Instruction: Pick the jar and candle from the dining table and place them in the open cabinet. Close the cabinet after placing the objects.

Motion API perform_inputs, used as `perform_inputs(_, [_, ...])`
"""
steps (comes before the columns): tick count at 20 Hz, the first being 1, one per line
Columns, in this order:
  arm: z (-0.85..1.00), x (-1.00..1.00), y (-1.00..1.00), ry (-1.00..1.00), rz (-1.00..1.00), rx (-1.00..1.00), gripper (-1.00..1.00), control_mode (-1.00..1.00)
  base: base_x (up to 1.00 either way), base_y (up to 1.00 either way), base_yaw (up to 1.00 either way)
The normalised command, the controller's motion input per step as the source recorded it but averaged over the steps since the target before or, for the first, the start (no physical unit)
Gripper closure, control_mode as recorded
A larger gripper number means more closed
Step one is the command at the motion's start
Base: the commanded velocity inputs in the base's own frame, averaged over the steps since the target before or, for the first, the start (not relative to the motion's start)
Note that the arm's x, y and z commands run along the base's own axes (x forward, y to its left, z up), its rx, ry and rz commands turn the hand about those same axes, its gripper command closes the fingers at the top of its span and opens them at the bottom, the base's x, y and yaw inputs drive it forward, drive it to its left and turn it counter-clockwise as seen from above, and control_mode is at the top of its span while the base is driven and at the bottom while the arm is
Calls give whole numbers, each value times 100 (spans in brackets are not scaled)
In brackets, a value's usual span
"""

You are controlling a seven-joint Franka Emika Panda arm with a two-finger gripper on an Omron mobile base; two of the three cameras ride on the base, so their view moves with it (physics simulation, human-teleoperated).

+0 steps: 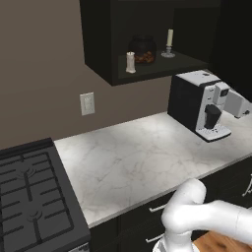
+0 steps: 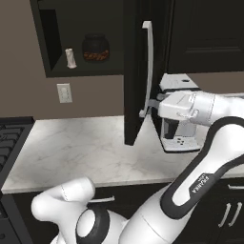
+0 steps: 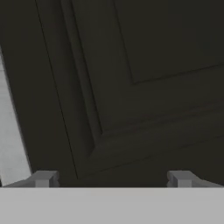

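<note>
The white arm reaches up and forward, its end effector (image 3: 112, 178) spread wide, empty, close against the flat black cabinet door (image 2: 136, 71), beside the long silver bar handle (image 2: 148, 66). The door stands ajar. Inside the boxy black cabinet (image 1: 98, 44), the round-bellied glass jar (image 1: 142, 49) and slim cream candle (image 1: 169, 43) stand upright on the shelf above the marble bench (image 1: 142, 152), a small pale shaker (image 1: 130, 62) near them.

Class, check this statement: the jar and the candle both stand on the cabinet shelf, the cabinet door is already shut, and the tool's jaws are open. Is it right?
One thing is wrong: the cabinet door is open, swung out from the cabinet, as the right base view shows. The jar and candle do stand on the shelf, and the tool is open.
</note>
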Motion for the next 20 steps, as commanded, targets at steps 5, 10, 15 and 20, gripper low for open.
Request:
perform_inputs(5, [6, 12, 92, 1, -2, 0, -100, -100, 0, 0, 0])
perform_inputs(10, [18, 17, 80, 4, -5, 0, -100, -100, 0, 0, 0])
perform_inputs(15, [30, 15, 65, 7, -11, 0, -100, -100, 0, 0, 0])
perform_inputs(20, [28, 9, 58, 8, -14, 0, -100, -100, 0, 0, 0])
